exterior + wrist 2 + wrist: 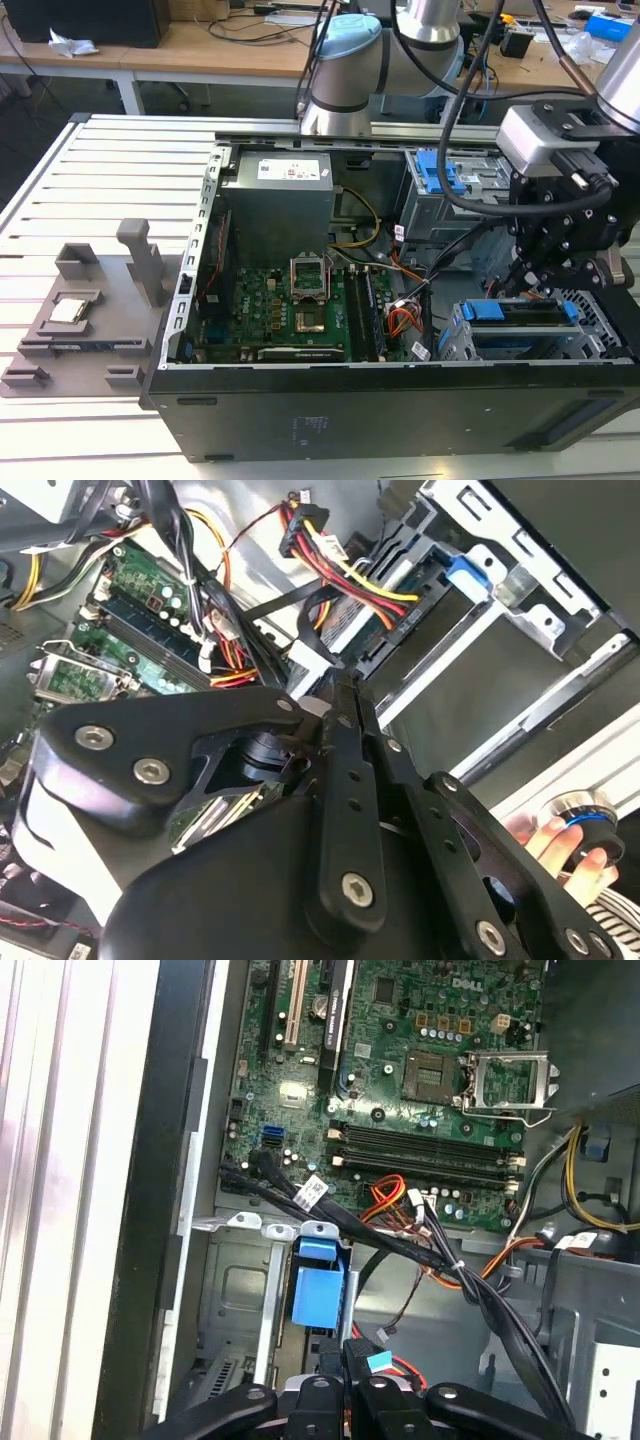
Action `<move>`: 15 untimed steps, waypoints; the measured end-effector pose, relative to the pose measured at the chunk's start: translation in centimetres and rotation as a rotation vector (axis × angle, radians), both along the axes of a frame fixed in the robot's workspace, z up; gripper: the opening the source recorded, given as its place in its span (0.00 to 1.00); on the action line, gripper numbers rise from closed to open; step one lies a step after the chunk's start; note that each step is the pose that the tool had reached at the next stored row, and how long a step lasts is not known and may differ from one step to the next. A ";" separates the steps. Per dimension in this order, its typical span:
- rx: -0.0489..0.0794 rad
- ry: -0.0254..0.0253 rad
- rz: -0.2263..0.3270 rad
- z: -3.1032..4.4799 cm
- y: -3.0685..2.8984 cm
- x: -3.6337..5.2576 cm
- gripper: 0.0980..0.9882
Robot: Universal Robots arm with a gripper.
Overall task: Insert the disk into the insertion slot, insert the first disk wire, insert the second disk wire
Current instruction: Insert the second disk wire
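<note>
The disk (520,322), in its blue carrier, lies inside the insertion slot (600,345) at the case's corner on the exterior view's right. My gripper (537,285) hangs just above the disk's inner edge. In the second wrist view the fingers meet at the gripper (342,688), shut on a black disk wire (312,608) end right beside the disk (405,595). A red, yellow and black wire bundle (345,565) runs into the disk's edge. The first wrist view has the gripper (358,1358) next to the carrier's blue tab (315,1285).
The motherboard (300,305) and loose cable bundles (405,320) lie beside the slot. A taller grey cage with a blue latch plate (440,172) stands behind. A person's hand (560,845) holds a round object beyond the case wall. A grey fixture (90,315) sits on the slatted table.
</note>
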State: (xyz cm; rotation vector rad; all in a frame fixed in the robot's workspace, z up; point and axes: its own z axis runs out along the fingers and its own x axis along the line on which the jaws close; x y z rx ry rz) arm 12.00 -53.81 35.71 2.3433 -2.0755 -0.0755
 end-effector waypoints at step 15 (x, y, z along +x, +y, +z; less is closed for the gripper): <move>0.000 0.0065 -0.011 -1.44 -1.09 1.67 0.06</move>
